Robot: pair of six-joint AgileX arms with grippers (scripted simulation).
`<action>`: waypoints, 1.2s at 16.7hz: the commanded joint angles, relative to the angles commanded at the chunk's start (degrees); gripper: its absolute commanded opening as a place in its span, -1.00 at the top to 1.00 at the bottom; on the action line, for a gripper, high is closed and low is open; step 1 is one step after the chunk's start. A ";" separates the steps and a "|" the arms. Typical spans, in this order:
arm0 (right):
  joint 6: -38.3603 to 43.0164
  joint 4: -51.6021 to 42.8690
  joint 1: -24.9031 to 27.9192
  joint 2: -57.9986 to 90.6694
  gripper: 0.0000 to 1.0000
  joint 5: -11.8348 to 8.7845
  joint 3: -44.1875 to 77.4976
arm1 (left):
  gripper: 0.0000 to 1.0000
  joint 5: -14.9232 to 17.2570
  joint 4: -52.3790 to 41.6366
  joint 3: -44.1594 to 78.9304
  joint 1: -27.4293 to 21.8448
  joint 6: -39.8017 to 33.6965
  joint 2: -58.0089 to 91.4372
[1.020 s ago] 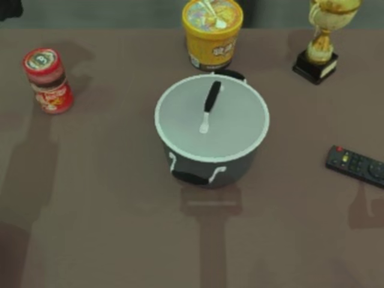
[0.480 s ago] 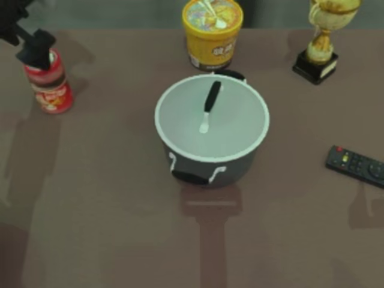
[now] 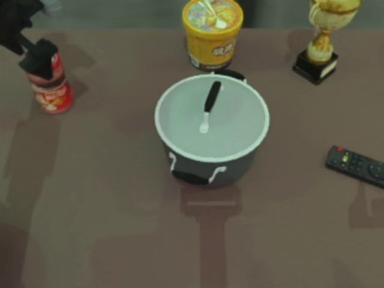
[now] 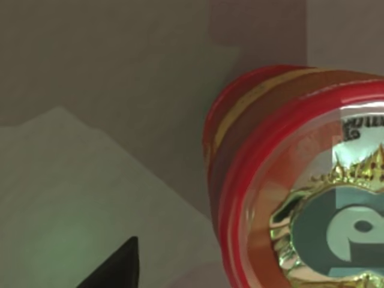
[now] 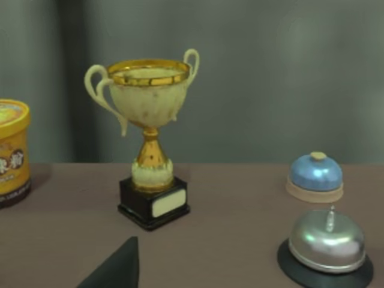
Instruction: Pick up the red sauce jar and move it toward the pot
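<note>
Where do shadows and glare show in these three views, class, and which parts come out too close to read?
Top view: the pot throws a long shadow toward the near edge of the table. Left wrist view: the red sauce jar fills the lower right of the frame, soft, its foil sticker glinting. Right wrist view: highlights on the silver bell and the trophy.

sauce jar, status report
Left gripper over the jar top, not lifted. Right arm out of view. Pot mid-table, path clear.
</note>
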 joint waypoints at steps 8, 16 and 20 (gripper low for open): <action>0.00 0.00 0.00 0.00 -1.00 0.00 0.00 | -1.00 0.13 -3.55 14.20 -0.39 -0.44 10.37; 0.00 0.00 0.00 0.00 -1.00 0.00 0.00 | -1.00 0.17 -5.17 20.65 -0.68 -0.73 15.26; 0.00 0.00 0.00 0.00 -1.00 0.00 0.00 | -0.40 0.17 -5.17 20.65 -0.68 -0.73 15.26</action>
